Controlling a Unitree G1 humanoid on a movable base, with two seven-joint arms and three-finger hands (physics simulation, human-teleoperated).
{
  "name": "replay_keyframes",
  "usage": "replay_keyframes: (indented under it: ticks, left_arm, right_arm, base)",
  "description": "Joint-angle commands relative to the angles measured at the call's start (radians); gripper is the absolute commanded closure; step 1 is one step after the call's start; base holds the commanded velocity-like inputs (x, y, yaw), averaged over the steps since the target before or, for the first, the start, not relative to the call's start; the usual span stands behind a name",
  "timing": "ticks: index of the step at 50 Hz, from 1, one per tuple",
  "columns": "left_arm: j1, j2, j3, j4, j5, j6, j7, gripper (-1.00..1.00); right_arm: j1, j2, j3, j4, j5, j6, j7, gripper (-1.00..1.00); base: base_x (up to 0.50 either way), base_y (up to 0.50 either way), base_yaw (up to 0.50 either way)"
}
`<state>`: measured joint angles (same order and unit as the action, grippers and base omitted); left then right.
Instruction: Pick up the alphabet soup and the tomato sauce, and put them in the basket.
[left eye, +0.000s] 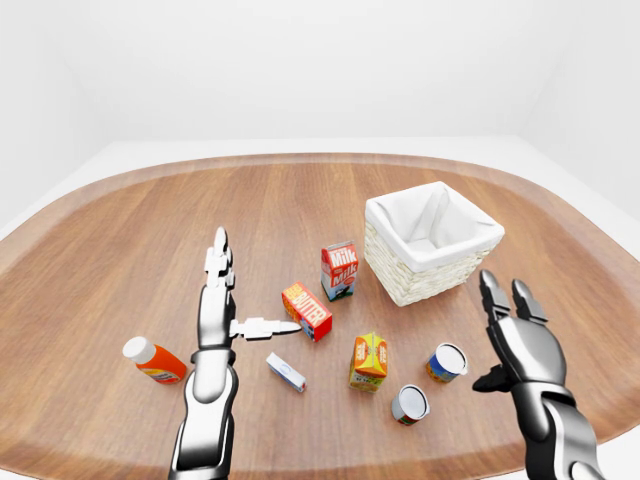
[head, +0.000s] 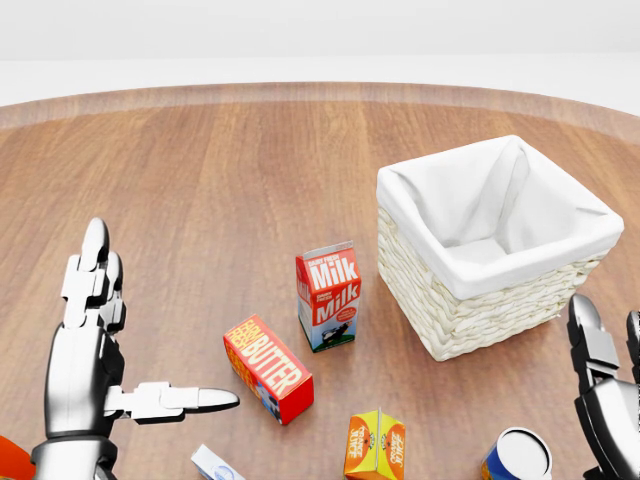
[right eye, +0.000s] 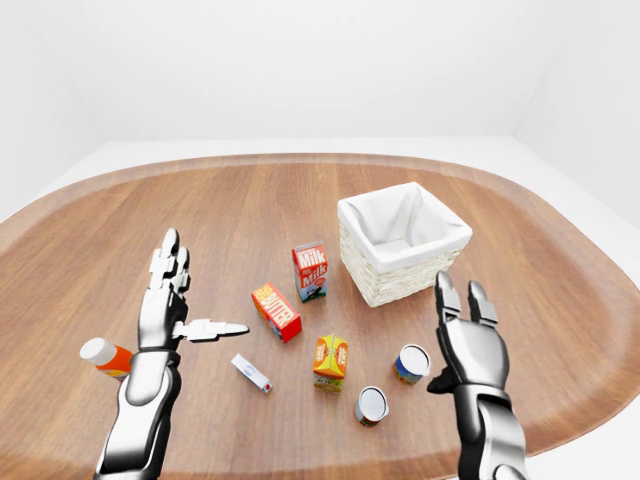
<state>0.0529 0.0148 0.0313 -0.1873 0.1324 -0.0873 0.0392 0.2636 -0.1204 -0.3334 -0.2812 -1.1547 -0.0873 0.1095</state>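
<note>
Nearest in the left-eye view, two cans stand on the table: the tomato sauce and, just beyond it to the right, the alphabet soup. The right hand hovers open beside the soup, touching nothing. The left hand is open and empty. Farther back sits the basket.
</note>
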Motion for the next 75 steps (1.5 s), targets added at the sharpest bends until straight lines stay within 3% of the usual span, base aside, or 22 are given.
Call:
replay_keyframes:
  ticks: [1,75]
  left_arm:
    - [0.005,0.000,-0.003,0.000,-0.001,0.000,-0.007,-1.00]
    - [0.005,0.000,-0.004,-0.007,0.001,0.000,-0.007,-1.00]
  right_arm:
    - [-0.009,-0.014,0.029,0.058,-0.026,0.000,-0.039,-1.00]
    - [-0.113,-0.119,0.175,0.420,-0.096,0.000,-0.255,-1.00]
  base:
    - [0.00,0.00,0.00]
    - [0.00,0.00,0.00]
